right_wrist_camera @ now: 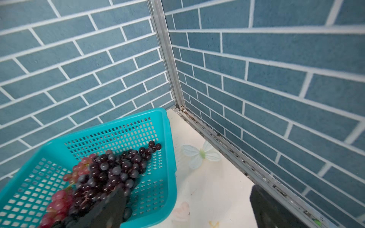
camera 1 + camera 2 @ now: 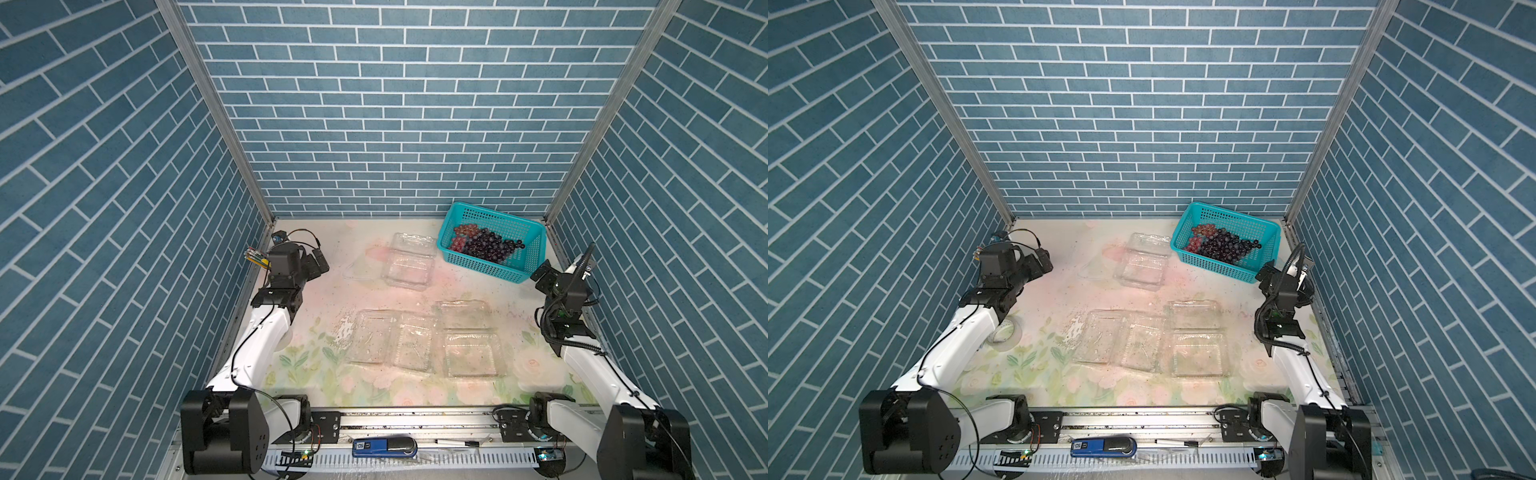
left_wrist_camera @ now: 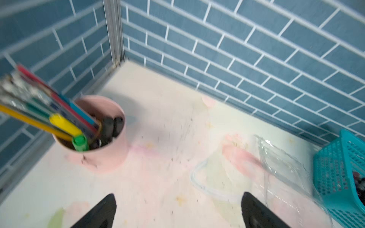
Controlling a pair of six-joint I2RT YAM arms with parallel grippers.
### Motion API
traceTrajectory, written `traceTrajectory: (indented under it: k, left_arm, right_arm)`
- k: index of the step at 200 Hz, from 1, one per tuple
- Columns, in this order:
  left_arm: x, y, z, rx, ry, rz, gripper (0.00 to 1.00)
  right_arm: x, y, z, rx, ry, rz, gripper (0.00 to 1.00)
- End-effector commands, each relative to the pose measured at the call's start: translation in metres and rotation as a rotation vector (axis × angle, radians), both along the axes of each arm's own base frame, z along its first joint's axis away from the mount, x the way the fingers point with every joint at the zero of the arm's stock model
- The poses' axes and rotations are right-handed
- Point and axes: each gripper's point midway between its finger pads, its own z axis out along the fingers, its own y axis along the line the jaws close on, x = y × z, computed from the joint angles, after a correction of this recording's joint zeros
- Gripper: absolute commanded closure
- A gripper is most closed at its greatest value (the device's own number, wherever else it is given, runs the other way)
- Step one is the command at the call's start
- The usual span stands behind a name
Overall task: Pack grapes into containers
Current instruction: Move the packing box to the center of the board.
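Grapes [image 1: 110, 173], glossy purple and pink bunches, lie heaped in a teal perforated plastic basket [image 1: 110, 129] just ahead of the empty, wide-open right jaws, handy for picking; left jaws also empty and wide open, but away from the basket.

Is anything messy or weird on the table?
Yes. Little dark specks are scattered across the flowery table, especially by the near clear containers. The grapes are all in the teal basket.

You see walls [image 2: 374, 124] with a blue brick pattern and white joints. The table cover [image 2: 332, 291] is cream, printed with pale pink flowers and green leaves. The basket [image 2: 478, 266] is teal with a grid of holes; its grapes [image 2: 486, 246] are dark purple and red-pink. The containers [image 2: 409, 270] are clear, the cup [image 3: 110, 158] pink.
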Motion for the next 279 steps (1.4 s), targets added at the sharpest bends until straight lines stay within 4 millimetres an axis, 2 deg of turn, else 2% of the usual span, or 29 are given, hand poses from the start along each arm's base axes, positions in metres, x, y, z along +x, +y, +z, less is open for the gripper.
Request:
traceTrajectory:
  k: [1,19,26,32,55,90,121,142,169,215,234,263,279]
  left_arm:
    - [-0.036,-0.03,-0.036,-0.204,0.147,-0.04,0.01]
    - [-0.046,-0.044,-0.04,-0.288,0.13,-0.066,0.0]
    - [-0.046,-0.052,-0.034,-0.315,0.109,-0.085,0.0]
    - [-0.051,-0.058,-0.043,-0.332,0.125,-0.097,0.0]
    - [-0.054,-0.09,-0.045,-0.383,0.145,-0.194,0.0]
    - [-0.068,-0.138,-0.052,-0.449,0.236,-0.345,0.01]
    - [-0.085,-0.154,-0.066,-0.496,0.319,-0.368,0.0]
    - [-0.092,-0.15,-0.068,-0.487,0.335,-0.36,0.01]
    - [-0.093,-0.148,-0.056,-0.484,0.31,-0.367,0.0]
    - [-0.098,-0.149,-0.059,-0.583,0.349,-0.356,0.0]
    - [-0.101,-0.142,-0.062,-0.62,0.344,-0.332,0.0]
    - [-0.106,-0.129,-0.06,-0.678,0.33,-0.298,0.0]
    - [-0.111,-0.122,-0.06,-0.682,0.324,-0.283,0.0]
  right_arm:
    - [-0.012,0.023,-0.023,0.163,0.082,0.09,0.01]
    - [-0.018,0.038,-0.036,0.196,0.175,0.136,0.01]
    - [-0.019,0.049,-0.04,0.192,0.212,0.169,0.01]
    - [-0.019,0.058,-0.043,0.181,0.237,0.201,0.01]
    - [-0.021,0.106,-0.052,0.133,0.34,0.348,0.01]
    - [-0.037,0.174,-0.068,0.072,0.49,0.541,0.01]
    - [-0.047,0.224,-0.079,-0.131,0.589,0.734,0.01]
    - [-0.056,0.249,-0.094,-0.287,0.674,0.851,0.01]
    - [-0.067,0.285,-0.104,-0.448,0.73,0.996,0.01]
    - [-0.082,0.344,-0.103,-0.519,0.697,1.204,0.02]
    - [-0.082,0.367,-0.11,-0.558,0.707,1.262,0.07]
    - [-0.082,0.394,-0.126,-0.579,0.719,1.322,0.27]
    - [-0.084,0.403,-0.133,-0.603,0.73,1.345,0.3]
